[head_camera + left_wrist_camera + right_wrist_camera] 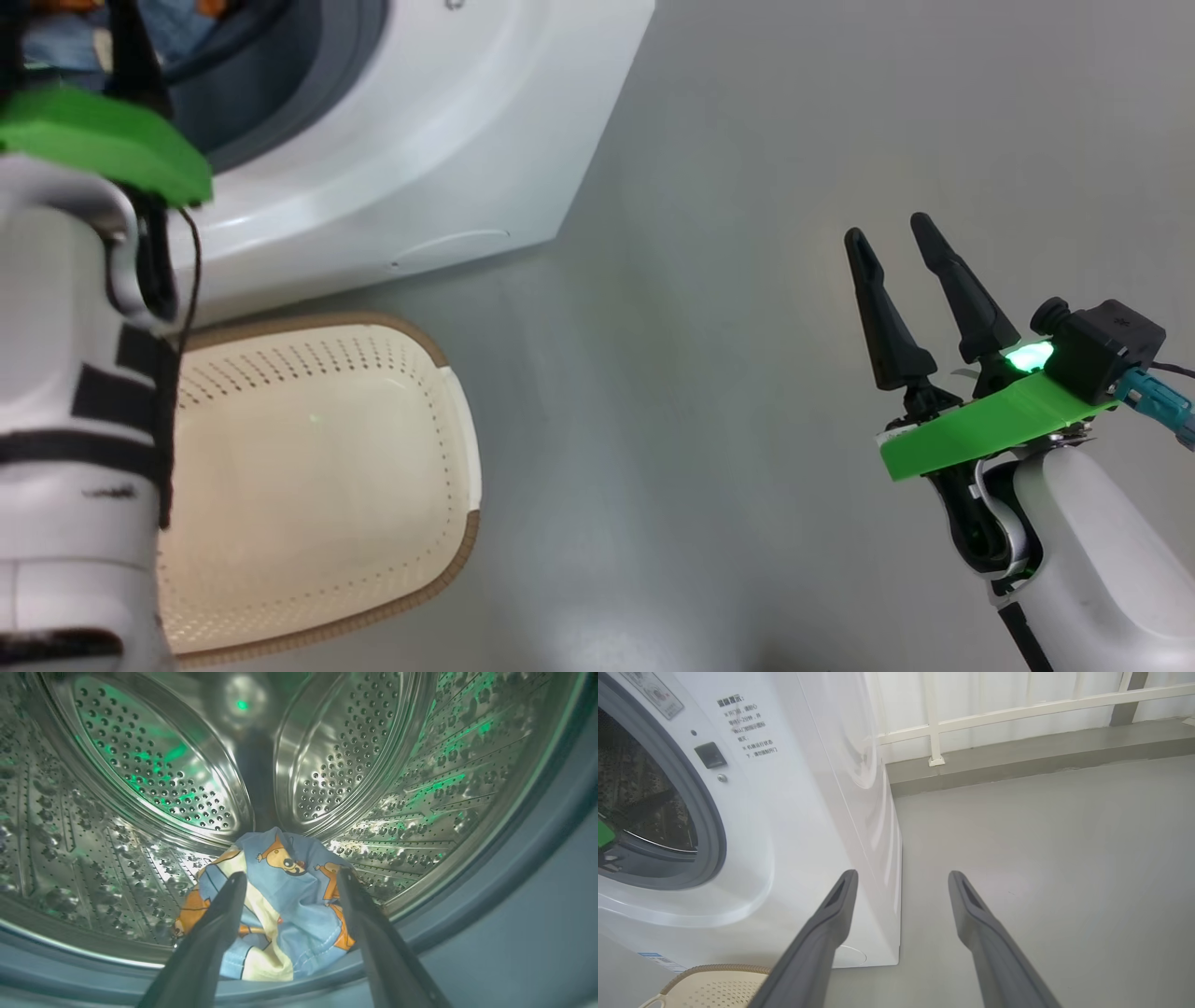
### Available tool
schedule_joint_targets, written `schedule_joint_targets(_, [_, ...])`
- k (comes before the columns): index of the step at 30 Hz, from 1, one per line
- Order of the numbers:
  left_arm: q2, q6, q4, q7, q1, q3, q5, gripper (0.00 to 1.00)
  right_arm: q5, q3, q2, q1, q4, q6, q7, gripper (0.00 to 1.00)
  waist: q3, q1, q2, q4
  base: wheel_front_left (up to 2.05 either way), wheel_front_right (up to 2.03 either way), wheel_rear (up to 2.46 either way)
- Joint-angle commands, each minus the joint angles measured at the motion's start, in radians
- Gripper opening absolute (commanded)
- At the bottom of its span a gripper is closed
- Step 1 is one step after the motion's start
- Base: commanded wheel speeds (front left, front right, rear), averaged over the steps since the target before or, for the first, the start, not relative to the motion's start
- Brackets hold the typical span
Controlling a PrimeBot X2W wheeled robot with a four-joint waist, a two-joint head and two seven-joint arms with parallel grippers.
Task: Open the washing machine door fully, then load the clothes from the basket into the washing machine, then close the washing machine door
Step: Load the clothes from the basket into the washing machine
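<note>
The white washing machine (420,140) stands with its mouth uncovered; the washing machine door is out of view. My left arm reaches into the steel drum (140,765). Its gripper (292,872) is open, one finger on each side of the clothes (285,910) and apart from them. The clothes are a light blue bundle with orange bears, lying at the drum's front bottom by the grey seal. The cream basket (308,485) sits on the floor before the machine with nothing in it. My right gripper (887,227) hangs open over bare floor, holding nothing.
Grey floor (728,420) stretches to the right of the machine. In the right wrist view the machine's front (784,812) and its grey seal (714,826) are at the left, the basket's rim (714,968) is at the bottom, and a white railing (1017,711) on a low kerb runs behind.
</note>
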Motion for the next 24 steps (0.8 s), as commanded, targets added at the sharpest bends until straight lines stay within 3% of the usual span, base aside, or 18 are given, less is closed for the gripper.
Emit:
schedule_joint_targets(1, [0.029,-0.002,-0.03,-0.006,0.014,0.017,-0.003,1.0,0.005,0.007,-0.017,0.022,-0.018,0.008,-0.008,1.0,-0.043,0.0,0.0,0.025,0.0,0.0,0.0])
schedule_joint_targets(24, [-0.066,-0.058,-0.328,-0.006,0.516,0.072,0.029,1.0,-0.008,0.005,-0.046,0.114,0.032,0.008,-0.008,1.0,-0.35,0.0,0.0,0.165,0.0,0.0,0.0])
